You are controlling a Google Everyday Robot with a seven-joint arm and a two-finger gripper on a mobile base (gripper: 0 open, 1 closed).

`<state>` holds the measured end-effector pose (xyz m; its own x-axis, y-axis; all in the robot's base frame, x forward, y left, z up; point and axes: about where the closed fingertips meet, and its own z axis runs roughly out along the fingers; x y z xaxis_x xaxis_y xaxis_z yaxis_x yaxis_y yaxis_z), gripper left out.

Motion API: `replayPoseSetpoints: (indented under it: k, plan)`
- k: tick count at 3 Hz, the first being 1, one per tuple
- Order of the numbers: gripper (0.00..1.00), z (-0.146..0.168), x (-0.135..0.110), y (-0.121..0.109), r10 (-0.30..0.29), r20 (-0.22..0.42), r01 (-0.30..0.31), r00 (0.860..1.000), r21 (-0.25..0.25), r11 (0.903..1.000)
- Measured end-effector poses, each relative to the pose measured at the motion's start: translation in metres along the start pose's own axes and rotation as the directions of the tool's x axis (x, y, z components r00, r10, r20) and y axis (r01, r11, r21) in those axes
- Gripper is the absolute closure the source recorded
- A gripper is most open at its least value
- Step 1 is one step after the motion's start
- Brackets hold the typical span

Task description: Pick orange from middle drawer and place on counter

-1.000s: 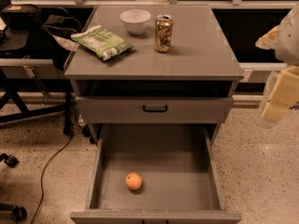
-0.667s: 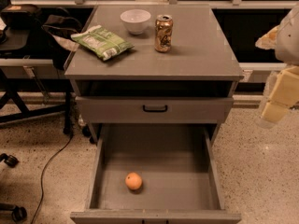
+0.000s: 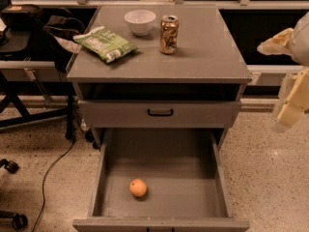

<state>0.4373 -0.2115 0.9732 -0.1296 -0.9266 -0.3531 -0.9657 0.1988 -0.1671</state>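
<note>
Stillness since before: small round orange fruit [image 3: 138, 187] sits unreached in the deep grey drawer [image 3: 164, 163]. Far right hangs the pale tool [image 3: 289, 108], spread wide.

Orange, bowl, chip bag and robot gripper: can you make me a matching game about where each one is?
1. small round orange fruit
2. white round bowl
3. green crinkly snack bag
4. cream robot gripper

A. on the flat grey counter, beside the gold can
B. far right of view, off the counter
C. inside the open deep grey drawer
D. counter's left side

Pairs: 1-C, 2-A, 3-D, 4-B
</note>
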Motion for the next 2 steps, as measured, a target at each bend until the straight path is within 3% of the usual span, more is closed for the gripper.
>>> replayPoseSetpoints:
  k: [1, 2]
  plan:
    - [0.00, 0.0032, -0.0045, 0.0003, -0.070, 0.146, 0.083, 0.987, -0.085, 0.9929]
    - [0.00, 0.0021, -0.0080, -0.0001, -0.112, 0.224, 0.139, 0.968, -0.109, 0.9843]
